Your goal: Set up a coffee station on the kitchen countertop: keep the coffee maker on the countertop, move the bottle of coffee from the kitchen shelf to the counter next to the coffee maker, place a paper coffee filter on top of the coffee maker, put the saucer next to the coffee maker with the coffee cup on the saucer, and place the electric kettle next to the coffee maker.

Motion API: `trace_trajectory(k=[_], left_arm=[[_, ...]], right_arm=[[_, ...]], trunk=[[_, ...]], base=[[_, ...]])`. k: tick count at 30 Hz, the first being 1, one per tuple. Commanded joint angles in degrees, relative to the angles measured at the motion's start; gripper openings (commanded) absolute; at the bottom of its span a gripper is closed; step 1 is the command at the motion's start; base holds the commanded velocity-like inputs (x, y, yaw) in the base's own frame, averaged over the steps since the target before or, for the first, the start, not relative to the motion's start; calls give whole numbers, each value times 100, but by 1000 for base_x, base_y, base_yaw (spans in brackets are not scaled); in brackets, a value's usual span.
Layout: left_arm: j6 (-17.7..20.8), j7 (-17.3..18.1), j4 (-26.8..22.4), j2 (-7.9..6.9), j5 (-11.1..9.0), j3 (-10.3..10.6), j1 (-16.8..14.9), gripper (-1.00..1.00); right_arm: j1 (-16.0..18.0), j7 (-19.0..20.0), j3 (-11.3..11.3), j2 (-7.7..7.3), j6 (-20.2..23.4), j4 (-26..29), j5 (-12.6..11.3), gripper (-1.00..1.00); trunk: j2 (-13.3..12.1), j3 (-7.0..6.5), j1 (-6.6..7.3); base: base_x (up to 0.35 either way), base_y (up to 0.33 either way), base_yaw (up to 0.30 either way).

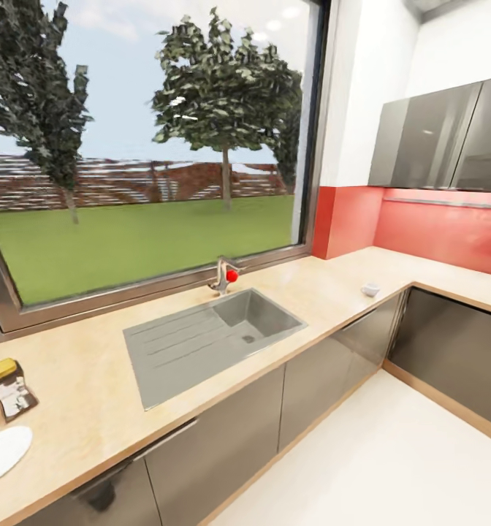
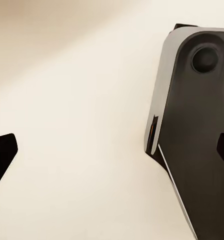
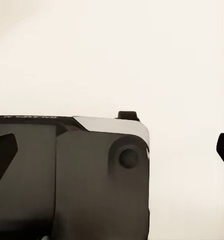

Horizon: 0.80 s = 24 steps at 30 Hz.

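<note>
1. Situation: the head view looks across an L-shaped desk (image 1: pixel 333 281) under a large window (image 1: pixel 143 168). The robot appears to be travelling, not reaching.
2. Task items in view: the bottle of coffee (image 1: pixel 8 387), yellow-capped, stands on the desk at the far left. The saucer (image 1: pixel 1 451), a flat white disc, lies just in front of it, near the front edge and cut by the frame. A small white object (image 1: pixel 370 290), possibly the coffee cup, sits near the corner of the desk; it is too small to confirm.
3. Left jaws (image 2: pixel 112 152): spread, nothing between the 2 dark fingertips (image 2: pixel 2 155). They point down at pale floor beside the robot's own base (image 2: pixel 197 125).
4. Right jaws (image 3: pixel 112 152): spread, empty, fingertips (image 3: pixel 3 152) dark against the same floor and base (image 3: pixel 82 175).
5. Step in hand, as a judgement: locate the remaining items and bring them together. Turn the head along the desk before committing the base.
6. Edges: the saucer lies close to the front lip, so lift it clear, never slide it outward. The sink (image 1: pixel 209 340) and tap (image 1: pixel 223 276) break the surface mid-run; route carried items above them.
7. Open room: bare surface lies on each side of the sink. The floor (image 1: pixel 391 467) in front of the cabinets (image 1: pixel 326 380) leaves the base space to move sideways.
</note>
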<state>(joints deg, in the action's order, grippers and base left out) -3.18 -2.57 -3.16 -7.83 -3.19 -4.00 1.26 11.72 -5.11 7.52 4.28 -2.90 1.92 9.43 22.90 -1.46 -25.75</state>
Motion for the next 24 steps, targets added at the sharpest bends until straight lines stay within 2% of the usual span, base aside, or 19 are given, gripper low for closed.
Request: trace_trajectory(k=[1,18,19,21,24], left_arm=[[-6,2,-9,1,-33,-34,6,100],[-10,2,-3,1,-33,-39,6,100],[-9,2,-2,1,-33,-40,6,100],[0,2,1,1,-33,-40,6,100],[1,2,5,1,-33,-40,6,100]], right_arm=[[3,-18,48,2,-18,-7,59,100],[1,-24,32,-34,-15,-16,68,100],[-2,-27,28,-63,-11,-21,74,100],[-121,-22,18,-319,3,-39,84,100],[-189,-18,14,-437,13,-42,92,100]], trunk=[[2,1,-4],[2,1,-4],[2,1,-4],[2,1,-4],[2,1,-4]], base=[[241,-203,-300],[234,-220,-300],[223,-243,-300],[223,-243,-300],[223,-243,-300]])
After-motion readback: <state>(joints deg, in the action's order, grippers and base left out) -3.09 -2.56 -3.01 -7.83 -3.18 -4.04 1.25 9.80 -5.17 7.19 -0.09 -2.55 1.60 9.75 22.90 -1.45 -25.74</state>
